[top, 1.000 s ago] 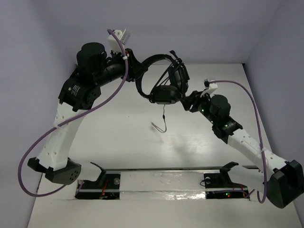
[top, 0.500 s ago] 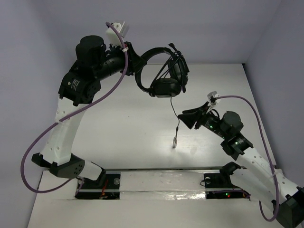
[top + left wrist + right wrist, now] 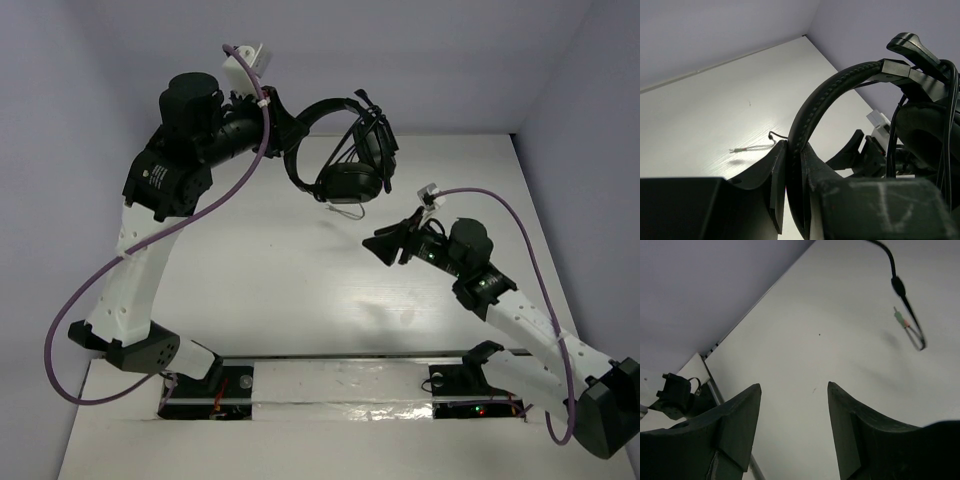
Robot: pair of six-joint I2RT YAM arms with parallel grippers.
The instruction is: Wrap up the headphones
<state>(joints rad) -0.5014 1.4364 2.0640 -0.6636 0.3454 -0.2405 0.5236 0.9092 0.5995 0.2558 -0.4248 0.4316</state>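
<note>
The black headphones (image 3: 350,165) hang in the air above the white table (image 3: 250,290). My left gripper (image 3: 290,152) is shut on the headband (image 3: 830,95), which is pinched between its fingers (image 3: 777,170). The thin black cable runs in loops around the earcups (image 3: 350,183). Its loose end with the plug (image 3: 345,206) swings free just under them; it also shows in the left wrist view (image 3: 752,147) and the right wrist view (image 3: 907,320). My right gripper (image 3: 385,245) is open and empty, below and to the right of the earcups; its jaws (image 3: 795,390) stand wide apart.
A metal rail (image 3: 340,372) with the arm bases runs along the table's near edge. Thick purple robot cables (image 3: 75,310) loop beside each arm. Walls close the table at the back and sides.
The right gripper drew back from the earcups, then moved slightly toward them. The cable's loose end, hanging low over the table before, has swung up close under the earcups.
</note>
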